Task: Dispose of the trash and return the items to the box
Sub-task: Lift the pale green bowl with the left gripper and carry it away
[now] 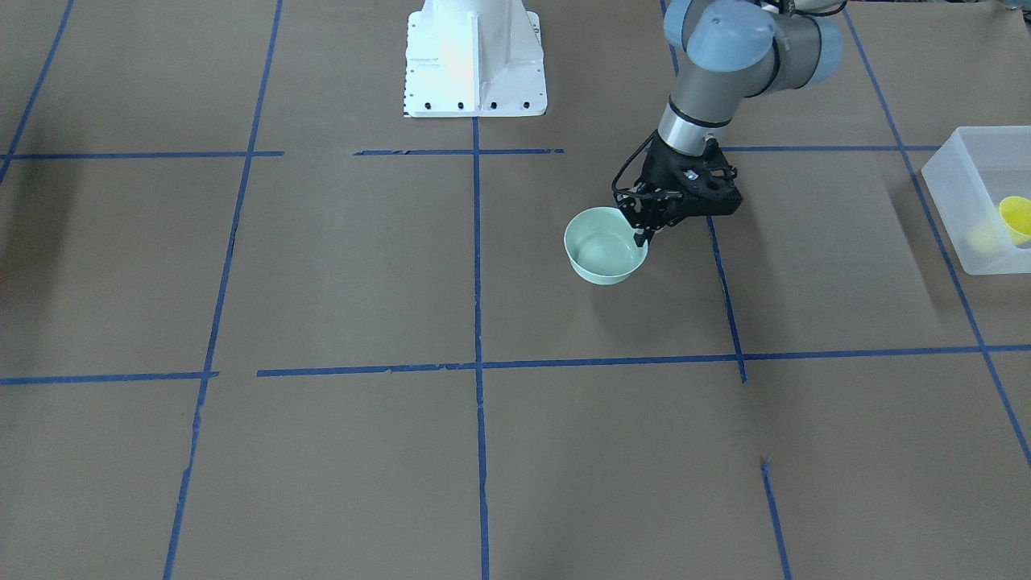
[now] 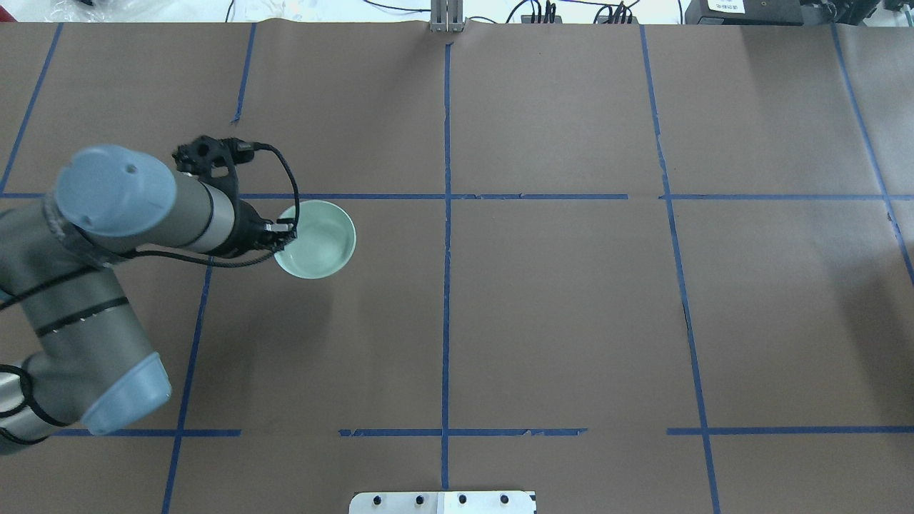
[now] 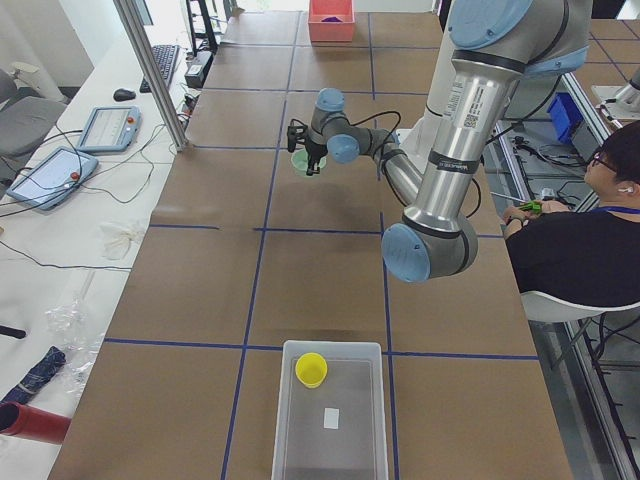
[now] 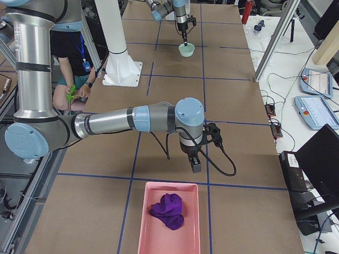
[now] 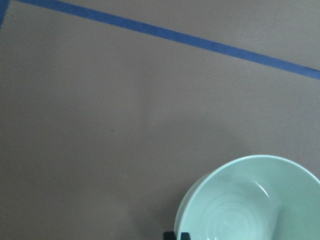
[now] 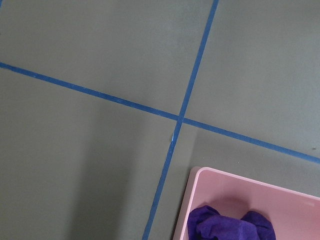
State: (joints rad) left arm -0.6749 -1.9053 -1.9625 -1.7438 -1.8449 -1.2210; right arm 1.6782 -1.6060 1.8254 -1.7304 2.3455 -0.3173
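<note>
The pale mint-green bowl is at mid-table, also in the overhead view and the left wrist view. My left gripper is shut on the bowl's rim at the side nearest the arm. The bowl is clear of the table. The frosted-white box stands at the table's left end with the yellow cup inside it. My right gripper points down just short of a pink tray; I cannot tell if it is open or shut.
A pink tray holding a crumpled purple cloth sits at the table's right end. Blue tape lines grid the brown table. The white robot base stands at the back. An operator sits beside the table.
</note>
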